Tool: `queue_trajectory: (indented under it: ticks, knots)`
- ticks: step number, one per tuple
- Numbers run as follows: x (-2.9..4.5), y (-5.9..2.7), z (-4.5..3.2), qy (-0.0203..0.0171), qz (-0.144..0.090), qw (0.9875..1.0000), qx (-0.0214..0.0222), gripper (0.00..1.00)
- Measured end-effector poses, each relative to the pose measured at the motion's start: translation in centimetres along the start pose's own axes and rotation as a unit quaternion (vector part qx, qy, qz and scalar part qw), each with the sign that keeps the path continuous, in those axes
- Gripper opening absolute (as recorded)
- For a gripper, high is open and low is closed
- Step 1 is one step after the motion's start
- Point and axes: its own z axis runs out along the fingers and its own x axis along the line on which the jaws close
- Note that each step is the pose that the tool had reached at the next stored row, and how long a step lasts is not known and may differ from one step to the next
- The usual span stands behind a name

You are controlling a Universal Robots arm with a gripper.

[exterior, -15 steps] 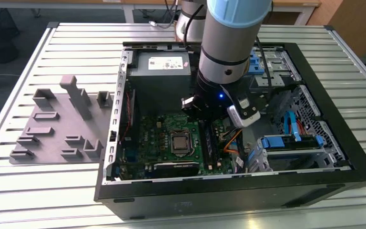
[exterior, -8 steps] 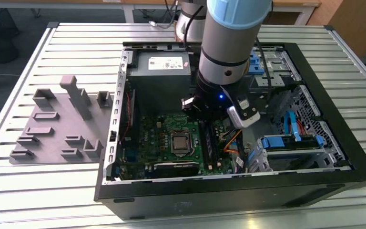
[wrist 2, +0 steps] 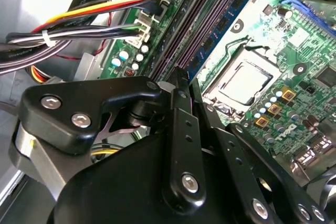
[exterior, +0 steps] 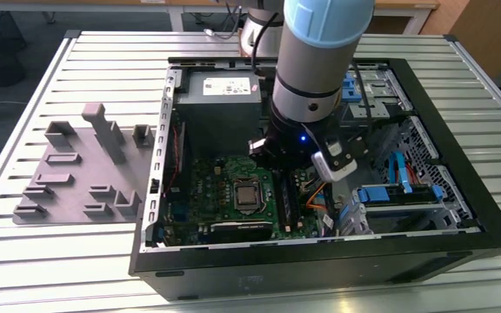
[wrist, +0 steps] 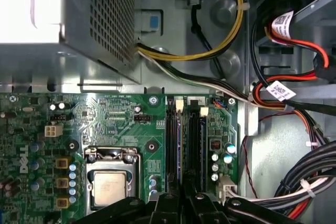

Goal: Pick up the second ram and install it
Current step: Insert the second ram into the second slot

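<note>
The black end effector (wrist 2: pixel 181 85) is closing its fingers over the slim blue ram stick (wrist: pixel 179 145), seated in the green motherboard's (wrist: pixel 105 119) slots. It is likely light, stiff and fragile, best pressed along its top edge

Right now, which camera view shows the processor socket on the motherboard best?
The first wrist view: the processor socket faces the camera squarely. In the second wrist view it appears tilted, beyond the gripper. In the exterior view it is small beside the arm.

The second ram (wrist: pixel 179 145) is seen as a slim blue stick seated edge-up in a dark slot near the lower middle of the first wrist view, running lengthwise beside the neighbouring slot.
</note>
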Motion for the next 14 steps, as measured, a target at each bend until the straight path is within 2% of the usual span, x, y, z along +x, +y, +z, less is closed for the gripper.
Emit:
queue_trajectory:
  ticks: [14]
  knots:
    - [0.00,-0.12,0.63,0.0000,0.007,1.0000,0.0001,0.14]
